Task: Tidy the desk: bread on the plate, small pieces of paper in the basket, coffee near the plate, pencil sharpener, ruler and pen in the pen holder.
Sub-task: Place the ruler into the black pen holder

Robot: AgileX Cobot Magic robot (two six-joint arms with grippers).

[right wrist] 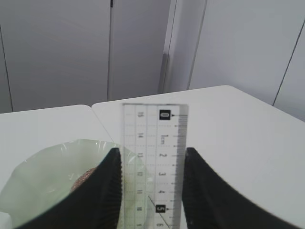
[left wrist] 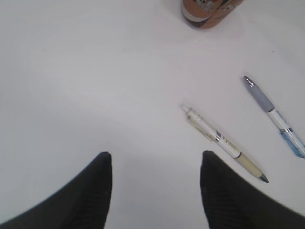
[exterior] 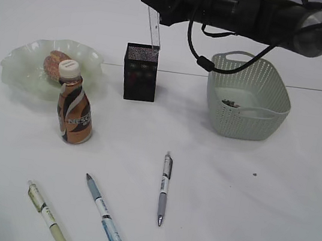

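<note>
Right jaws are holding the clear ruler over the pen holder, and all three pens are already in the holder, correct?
Not quite. The ruler is held above the pen holder, but the three pens lie on the table, as the exterior view shows.

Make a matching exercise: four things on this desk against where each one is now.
Things:
1. bread
2. ruler
3. coffee bottle
4. paper scraps

Places:
A. in the grey basket
B. on the green plate
C. in the right claw, upright above the black pen holder
D. standing on the table beside the plate

Pairs: 1-B, 2-C, 3-D, 4-A
</note>
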